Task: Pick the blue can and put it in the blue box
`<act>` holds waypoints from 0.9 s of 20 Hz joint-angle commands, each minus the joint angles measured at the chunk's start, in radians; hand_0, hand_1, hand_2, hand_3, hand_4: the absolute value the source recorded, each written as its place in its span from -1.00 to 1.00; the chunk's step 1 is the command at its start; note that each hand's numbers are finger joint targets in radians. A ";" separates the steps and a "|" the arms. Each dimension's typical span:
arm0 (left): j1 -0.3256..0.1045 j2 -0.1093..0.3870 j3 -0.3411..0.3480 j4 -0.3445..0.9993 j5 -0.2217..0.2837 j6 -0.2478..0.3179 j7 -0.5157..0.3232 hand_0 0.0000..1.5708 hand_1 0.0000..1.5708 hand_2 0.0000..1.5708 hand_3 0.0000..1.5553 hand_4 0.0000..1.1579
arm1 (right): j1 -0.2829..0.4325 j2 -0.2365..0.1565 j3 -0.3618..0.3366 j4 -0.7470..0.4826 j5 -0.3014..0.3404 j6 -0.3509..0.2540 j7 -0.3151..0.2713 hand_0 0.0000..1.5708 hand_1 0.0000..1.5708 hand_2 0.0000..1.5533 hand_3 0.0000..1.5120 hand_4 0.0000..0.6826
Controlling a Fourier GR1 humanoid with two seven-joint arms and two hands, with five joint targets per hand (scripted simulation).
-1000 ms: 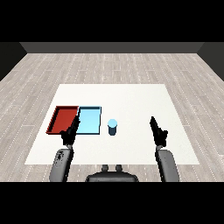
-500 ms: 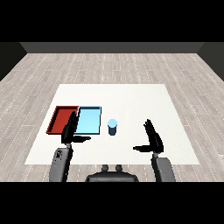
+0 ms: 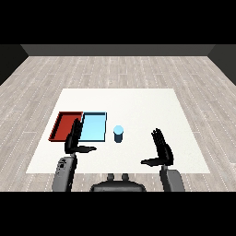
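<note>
Since the earlier frame, we see the right hand (image 3: 161, 151) drawn inward from the tabletop's right side toward the centre, its palm turned to face left and its thumb spread; the left hand (image 3: 74, 138) has also turned and spread its thumb, staying near the same place. We find the blue can (image 3: 118, 134) upright near the middle of the tabletop (image 3: 138, 99), somewhat toward the near edge, just right of the blue tray (image 3: 94, 127) and apart from it. The red tray (image 3: 67, 125) adjoins the blue tray on its left. The right hand is spread wide, fingers straight, holding nothing, and stands well apart from the can. The left hand, also open and empty, hovers over the near edges of both trays. We judge the chief risk to be a sideways sweep of the right hand striking the can's wall before the fingers curl, toppling or rolling it. A second risk: the left hand obstructs the blue tray during placement.
</note>
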 commanded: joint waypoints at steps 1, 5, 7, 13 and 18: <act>0.084 -0.016 -0.020 -0.030 0.003 -0.021 -0.060 -1.00 -1.00 -1.00 -1.00 -1.00 | -0.014 0.007 -0.013 0.024 -0.014 0.002 0.003 -1.00 -1.00 -1.00 -1.00 -1.00; 0.043 -0.048 -0.032 -0.039 -0.010 0.022 -0.032 -1.00 -1.00 -1.00 -1.00 -1.00 | -0.070 0.007 -0.032 0.077 -0.052 0.019 0.037 -1.00 -1.00 -1.00 -1.00 -1.00; 0.054 0.024 0.045 -0.088 0.069 -0.042 0.012 -1.00 -1.00 -1.00 -1.00 -1.00 | -0.106 0.040 -0.016 0.103 -0.043 -0.035 0.085 -1.00 -1.00 -1.00 -1.00 -1.00; 0.069 0.000 0.041 -0.032 0.051 -0.038 -0.054 -1.00 -1.00 -1.00 -1.00 -1.00 | -0.137 0.018 -0.015 0.202 -0.089 -0.022 0.035 -1.00 -1.00 -1.00 -1.00 -1.00; 0.038 0.030 0.067 -0.046 0.065 -0.051 -0.011 -1.00 -1.00 -1.00 -1.00 -1.00 | -0.268 0.042 0.049 0.186 -0.119 -0.203 0.153 -1.00 -1.00 -1.00 -1.00 -1.00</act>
